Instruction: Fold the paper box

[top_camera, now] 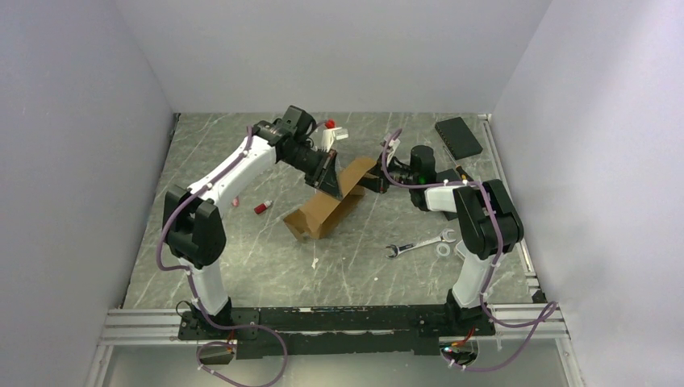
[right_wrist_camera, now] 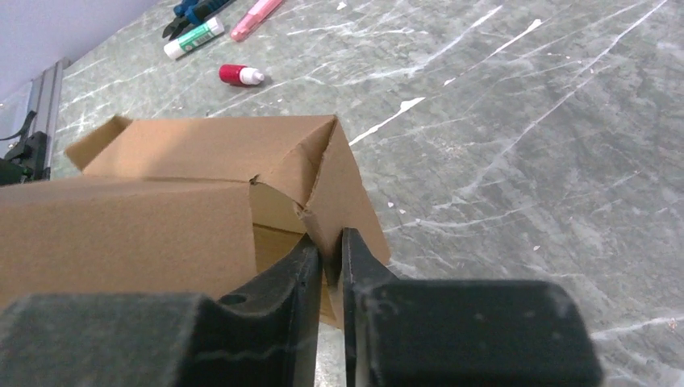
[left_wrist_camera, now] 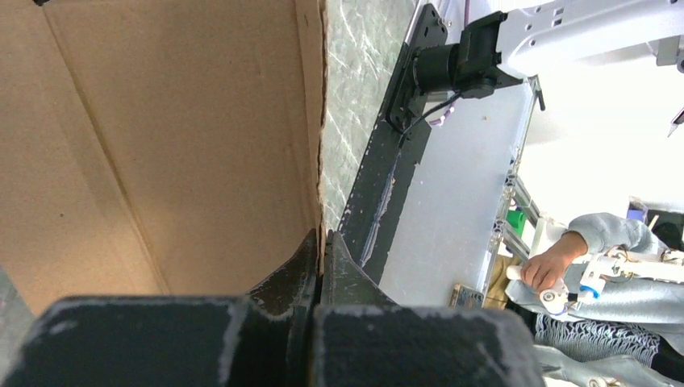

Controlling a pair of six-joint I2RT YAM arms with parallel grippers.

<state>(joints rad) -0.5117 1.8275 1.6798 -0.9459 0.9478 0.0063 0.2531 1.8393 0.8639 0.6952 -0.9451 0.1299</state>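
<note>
Top view: the half-formed box (top_camera: 327,211) sits mid-table (top_camera: 242,258), its long axis running from near-left to far-right. The left gripper (top_camera: 332,184) grips the near long edge of its raised panel and the right gripper (top_camera: 374,182) meets its far-right end. A wrench (top_camera: 419,243) lies to the near-right, a red bottle (top_camera: 263,207) to the left, and a black pad (top_camera: 458,135) in the far-right corner.

Left wrist: the jaws are clenched on a thin cardboard edge, and a creased panel fills the view's left.

Right wrist: the jaws pinch an end flap, cardboard between them. The box's open end faces this camera, with the bottle on the table beyond
</note>
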